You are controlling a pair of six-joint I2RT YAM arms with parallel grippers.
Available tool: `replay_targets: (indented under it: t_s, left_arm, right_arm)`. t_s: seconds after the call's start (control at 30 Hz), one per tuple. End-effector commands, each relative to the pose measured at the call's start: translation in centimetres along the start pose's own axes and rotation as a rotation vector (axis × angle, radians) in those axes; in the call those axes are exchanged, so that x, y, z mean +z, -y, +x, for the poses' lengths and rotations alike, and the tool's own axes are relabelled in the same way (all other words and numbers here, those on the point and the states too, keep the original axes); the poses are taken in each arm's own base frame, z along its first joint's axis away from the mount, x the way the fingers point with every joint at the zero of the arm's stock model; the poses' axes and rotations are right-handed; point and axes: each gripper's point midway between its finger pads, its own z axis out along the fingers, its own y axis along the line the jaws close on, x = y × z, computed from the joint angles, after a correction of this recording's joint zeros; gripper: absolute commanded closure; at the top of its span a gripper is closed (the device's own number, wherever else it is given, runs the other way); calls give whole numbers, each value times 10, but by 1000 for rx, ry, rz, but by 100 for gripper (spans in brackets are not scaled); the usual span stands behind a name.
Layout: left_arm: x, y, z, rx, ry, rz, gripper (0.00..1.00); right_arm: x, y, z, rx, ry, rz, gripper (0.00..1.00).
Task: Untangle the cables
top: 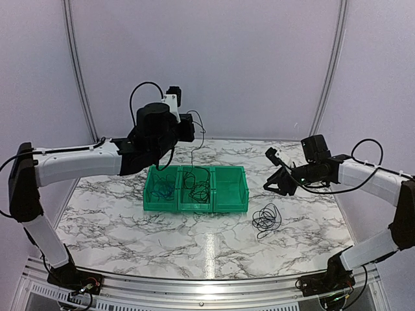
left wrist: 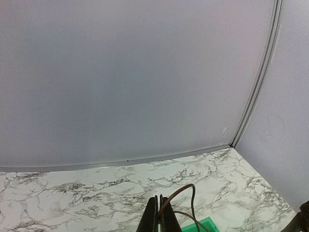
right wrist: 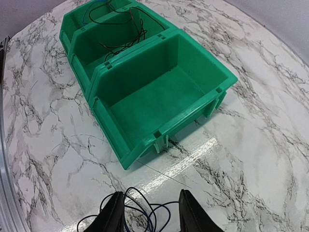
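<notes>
Three green bins [top: 230, 192], left gripper [left wrist: 159, 215] clamped on one cable [left wrist: 186, 186], right gripper [right wrist: 150, 193] parted near one coil [top: 266, 218].

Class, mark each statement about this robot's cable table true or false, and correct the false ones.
1. The left gripper is shut on a thin cable. True.
2. The blue cable lies in the rightmost bin. False: the rightmost bin is empty; the blue cable lies in the leftmost bin.
3. A coil of dark cable lies on the table, outside the bins. True.
4. The right gripper is clamped shut. False: its fingers stand apart and hold nothing.
</notes>
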Motion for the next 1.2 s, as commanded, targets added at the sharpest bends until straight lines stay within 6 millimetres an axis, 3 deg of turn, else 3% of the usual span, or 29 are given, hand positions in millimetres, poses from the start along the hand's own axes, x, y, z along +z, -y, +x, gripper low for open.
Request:
replay_targets:
  t_s: [0.0, 0.23, 0.43, 0.7, 0.87, 1.17]
  left_arm:
    - [16, -8, 45, 24, -76, -30, 100]
    - [29, -9, 109, -18, -190, -26, 100]
    - [21, -27, 149, -25, -274, -84, 100]
    - [16, -30, 205, -49, -437, -86, 100]
    - [16, -38, 228, -27, -522, -145, 100]
    - [12, -49, 239, 24, -582, -208, 100]
  right_arm:
    - [-12, 9, -18, -50, 68, 44, 61]
    - [-11, 12, -12, -54, 61, 52, 60]
    - [-11, 11, -11, -62, 59, 47, 60]
    - [-9, 10, -9, -66, 50, 36, 60]
    - [-9, 9, -7, -66, 46, 32, 60]
    - [-7, 7, -5, -66, 40, 14, 60]
